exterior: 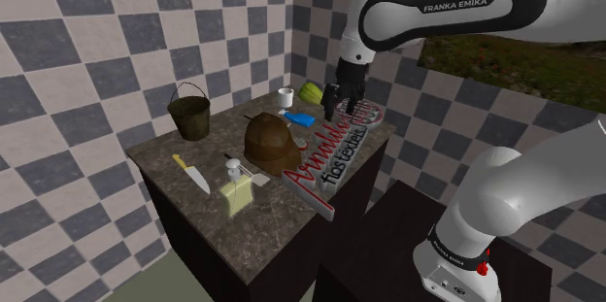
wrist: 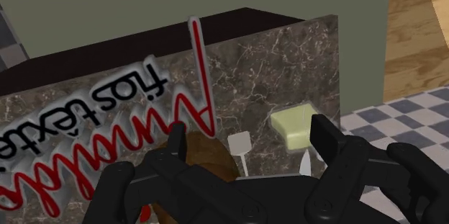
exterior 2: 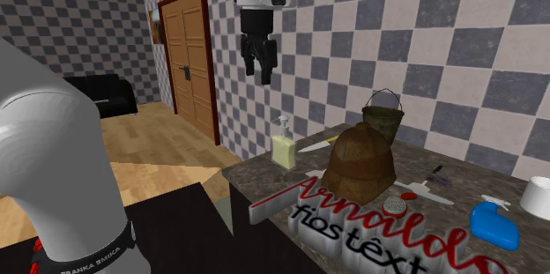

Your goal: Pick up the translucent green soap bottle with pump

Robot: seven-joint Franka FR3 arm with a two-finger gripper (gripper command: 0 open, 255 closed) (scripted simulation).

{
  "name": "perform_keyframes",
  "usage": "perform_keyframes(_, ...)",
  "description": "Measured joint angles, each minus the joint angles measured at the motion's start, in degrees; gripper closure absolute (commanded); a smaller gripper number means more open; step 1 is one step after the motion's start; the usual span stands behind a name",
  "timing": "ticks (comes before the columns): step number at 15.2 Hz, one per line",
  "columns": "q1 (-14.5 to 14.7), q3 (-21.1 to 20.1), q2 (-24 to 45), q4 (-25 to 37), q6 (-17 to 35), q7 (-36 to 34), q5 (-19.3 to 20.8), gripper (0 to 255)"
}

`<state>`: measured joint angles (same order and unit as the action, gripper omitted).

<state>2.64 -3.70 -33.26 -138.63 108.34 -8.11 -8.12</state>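
Dark veined marble tops the counter (exterior: 277, 227) in the shoulder view, where the black gripper (exterior: 335, 106) hangs over the far end of a long sign (exterior: 335, 159) and its fingers merge into one dark shape, so the gap is hard to make out. The soap bottle (exterior: 236, 193) stands well apart from it toward the near end of the counter, between a yellow-handled knife (exterior: 191, 174) and a rounded brown hat (exterior: 272, 145). Its body is boxy, pale yellow-green and slightly see-through, and it has a white pump (exterior: 233, 164). A dull metal bucket (exterior: 189, 114) sits behind them. In the second exterior view a blurred grey part of the arm (exterior 2: 53, 158) covers the lower left, the bottom edge cuts off the sign (exterior 2: 370, 224), and the right edge cuts off a white cup (exterior 2: 536, 195). The gripper (exterior 2: 262, 68) hangs high in the air, well above the soap bottle (exterior 2: 283, 149), which stands upright at the counter (exterior 2: 264, 175) corner nearest the wooden door (exterior 2: 189, 61), with the hat (exterior 2: 359, 158) beside it. In the wrist view the two fingers (wrist: 324, 140) stand apart with nothing between them. One finger hides an edge of the pale green soap bottle (wrist: 291, 123) far below, and the hand hides most of the hat (wrist: 205, 154). A pale spatula (wrist: 239, 145) shows against the marble.
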Motion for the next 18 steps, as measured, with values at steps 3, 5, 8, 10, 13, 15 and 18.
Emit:
perform_keyframes(3, 0.7, -3.4, 5.5, 1.6, 4.3, -3.8, 0.2, 0)
perform_keyframes(5, 0.8, -5.3, 9.5, 3.3, 6.6, -6.1, 0.9, 0)
perform_keyframes(8, 1.0, -8.1, 15.6, 5.8, 10.2, -9.9, 2.5, 0)
perform_keyframes(10, 1.0, -9.8, 19.9, 8.2, 12.0, -12.6, 4.1, 0)
perform_keyframes(13, 1.4, -12.2, 27.3, 12.7, 14.4, -17.6, 7.5, 0)
perform_keyframes(15, 1.8, -13.3, 31.9, 16.0, 15.2, -20.8, 10.1, 0)
perform_keyframes(18, 3.0, -14.2, 39.2, 21.9, 15.6, -25.5, 14.5, 0)
